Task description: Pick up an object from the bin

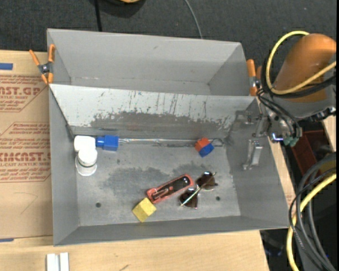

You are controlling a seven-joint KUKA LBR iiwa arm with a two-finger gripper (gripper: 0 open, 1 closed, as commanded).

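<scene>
One gripper (252, 151) hangs by the bin's (147, 55) right wall, open or closed I cannot tell, probably poised to descend. Nearest lie an orange-and-blue piece (204, 146) at the back edge and sunglasses (198, 188) towards the front.

Bottle (86, 154) far left, sunglasses (199, 188) front right

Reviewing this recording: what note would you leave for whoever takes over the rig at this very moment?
Gripper: over the right sloping wall of the bin, nothing seen in its grasp.
Things: sunglasses nearest it, red flat case beside them, yellow block near the front wall. Orange-and-blue piece by the back wall. White bottle and blue cap at the left.
Done: nothing picked yet.
Left: move over one thing, probably the sunglasses, grasp it and lift it.
</scene>
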